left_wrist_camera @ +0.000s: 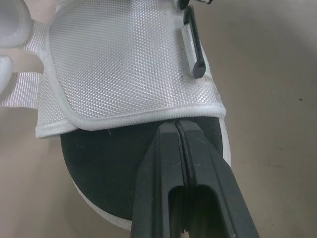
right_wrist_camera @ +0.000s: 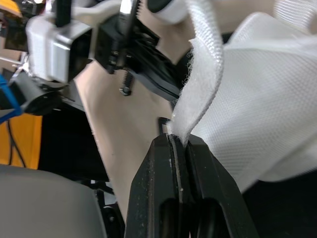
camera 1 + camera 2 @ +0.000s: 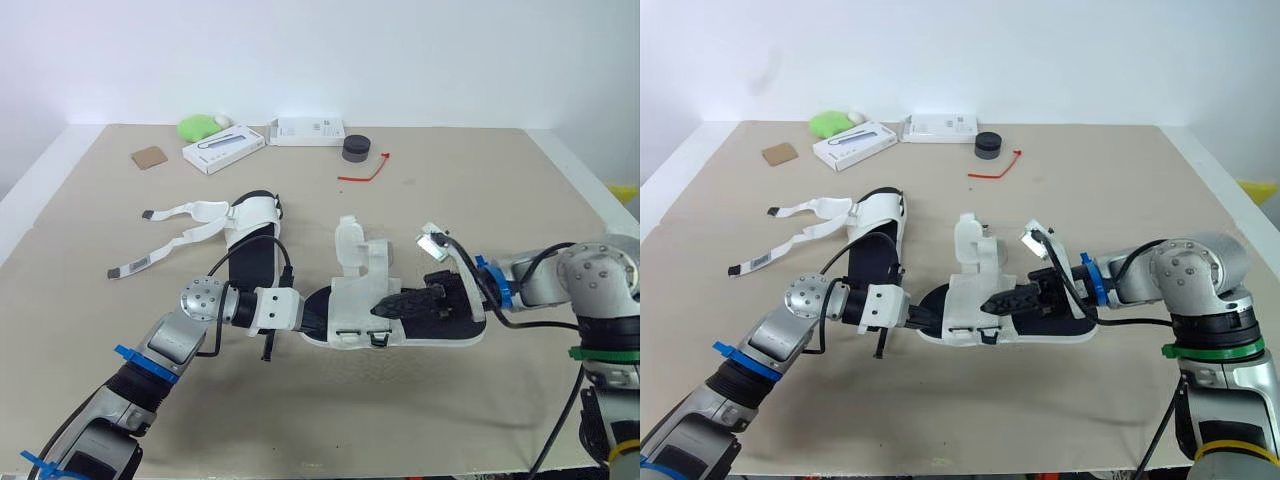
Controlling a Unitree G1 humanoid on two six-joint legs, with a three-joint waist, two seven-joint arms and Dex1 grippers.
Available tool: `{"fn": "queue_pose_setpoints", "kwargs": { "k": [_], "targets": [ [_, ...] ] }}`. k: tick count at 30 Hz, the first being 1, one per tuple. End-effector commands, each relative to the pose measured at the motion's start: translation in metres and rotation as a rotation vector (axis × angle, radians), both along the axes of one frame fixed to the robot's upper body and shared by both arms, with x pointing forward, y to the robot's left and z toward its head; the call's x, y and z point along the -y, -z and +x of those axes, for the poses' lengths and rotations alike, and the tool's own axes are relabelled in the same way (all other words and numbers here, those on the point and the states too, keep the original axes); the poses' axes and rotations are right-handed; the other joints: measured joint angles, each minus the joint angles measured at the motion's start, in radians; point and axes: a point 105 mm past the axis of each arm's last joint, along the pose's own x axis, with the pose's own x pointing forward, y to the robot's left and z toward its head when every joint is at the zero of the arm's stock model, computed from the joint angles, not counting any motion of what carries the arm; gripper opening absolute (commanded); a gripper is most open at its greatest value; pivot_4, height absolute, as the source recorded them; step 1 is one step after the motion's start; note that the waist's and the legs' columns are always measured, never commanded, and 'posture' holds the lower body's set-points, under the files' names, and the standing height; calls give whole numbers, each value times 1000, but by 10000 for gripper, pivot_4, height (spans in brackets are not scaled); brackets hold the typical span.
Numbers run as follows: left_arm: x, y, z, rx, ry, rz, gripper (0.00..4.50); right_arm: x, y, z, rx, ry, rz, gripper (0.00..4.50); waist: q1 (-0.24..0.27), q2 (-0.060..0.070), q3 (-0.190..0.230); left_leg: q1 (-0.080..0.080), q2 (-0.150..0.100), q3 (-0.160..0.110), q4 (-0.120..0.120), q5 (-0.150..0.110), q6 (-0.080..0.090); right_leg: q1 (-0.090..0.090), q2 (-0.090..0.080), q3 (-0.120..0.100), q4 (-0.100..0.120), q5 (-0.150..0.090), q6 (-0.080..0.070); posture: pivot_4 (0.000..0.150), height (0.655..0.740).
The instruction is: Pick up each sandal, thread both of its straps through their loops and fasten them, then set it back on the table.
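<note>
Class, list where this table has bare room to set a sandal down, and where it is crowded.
Free: the right side past the red tie, toward the table edge; the near strip before the held sandal. Crowded: left of centre, around the far sandal; the far edge, with boxes.

A table [image 3: 520,200] covered in beige sheeting spreads under the left gripper [image 1: 177,126] and right gripper [image 2: 178,140]; beyond them, past its far edge, stands a plain white wall [image 3: 400,50]

near sandal [image 3: 355,300] blocks the middle; second sandal [image 3: 250,260] with splayed straps [image 3: 185,210] blocks left-centre. boxes [image 3: 222,148], puck [image 3: 356,148], red tie [image 3: 365,172] crowd the far edge. table [image 3: 540,210] right side and front strip open.
</note>
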Motion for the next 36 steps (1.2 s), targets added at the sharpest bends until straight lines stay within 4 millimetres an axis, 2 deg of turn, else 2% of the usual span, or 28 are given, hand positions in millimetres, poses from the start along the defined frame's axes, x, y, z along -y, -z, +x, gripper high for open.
{"fn": "queue_pose_setpoints", "kwargs": {
  "k": [1, 7, 10, 13, 20, 25, 27, 30, 31, 32, 36],
  "targets": [
    [-6, 14, -2, -40, -12, 54, 0, -2, -2, -2, 37, -19, -19, 449, 0, 0, 0, 0, 0, 0, 0, 0, 0, 0, 0, 0, 0, 0, 0, 1500, 7400],
    [-6, 14, -2, -41, -13, 54, 0, -3, 0, -7, 75, -51, -43, 449, 0, 0, 0, 0, 0, -1, 0, 0, 0, 0, 0, 0, 0, 0, 0, 1500, 7400],
    [-6, 14, -2, -41, -12, 54, 0, -4, -3, -10, 80, -70, -33, 10508, 0, 0, 0, 0, 0, 0, 0, 0, 0, 0, 0, 0, 0, 0, 0, 1500, 7400],
    [-6, 15, -2, -41, -12, 55, 0, -4, -11, -6, 121, -59, -12, 23584, 0, 0, 0, 0, 0, -1, 0, 0, 0, 0, 0, 0, 0, 0, 0, 1500, 7400],
    [-6, 15, -2, -41, -10, 56, 0, -5, -38, 21, 195, 21, 55, 23584, 0, 1, 0, 1, 0, 0, 0, 0, -1, 0, 0, 0, 0, 0, -1, 1500, 7400],
    [-5, 15, -3, -40, -7, 55, 0, -5, -43, 32, 215, 60, 67, 23584, 0, 1, 0, 0, 0, -2, 0, 0, -1, 1, 0, -2, 0, 0, -2, 1500, 7400],
    [-5, 15, -3, -39, -8, 55, 0, -4, -42, 35, 217, 76, 65, 18518, 0, 1, 0, 0, -1, -2, 0, 0, -1, 1, 0, -2, 0, 0, -2, 1500, 7400],
    [-7, 16, -3, -39, -11, 59, 0, -7, -41, 33, 210, 60, 71, 8243, 0, 1, 0, 0, -1, -2, 0, 0, -1, 1, -1, -2, 0, 0, -2, 1500, 7400],
    [-7, 16, -3, -39, -12, 59, 0, -7, -40, 32, 206, 49, 68, 2972, 0, 1, 0, 0, -1, -2, 0, 0, -1, 1, -1, -2, 0, 0, -2, 1500, 7400],
    [-7, 16, -3, -39, -14, 60, 0, -8, -39, 30, 202, 41, 65, 394, 0, 1, 0, 0, 0, -3, 0, 0, -1, 1, 0, -2, 0, 0, -2, 1500, 7400],
    [-7, 16, -3, -39, -14, 61, 0, -11, -30, 21, 187, 6, 53, 394, 0, 1, 0, 0, 0, -3, 0, 0, -1, 1, 0, -2, 0, 0, -2, 1500, 7400]
  ]
}}
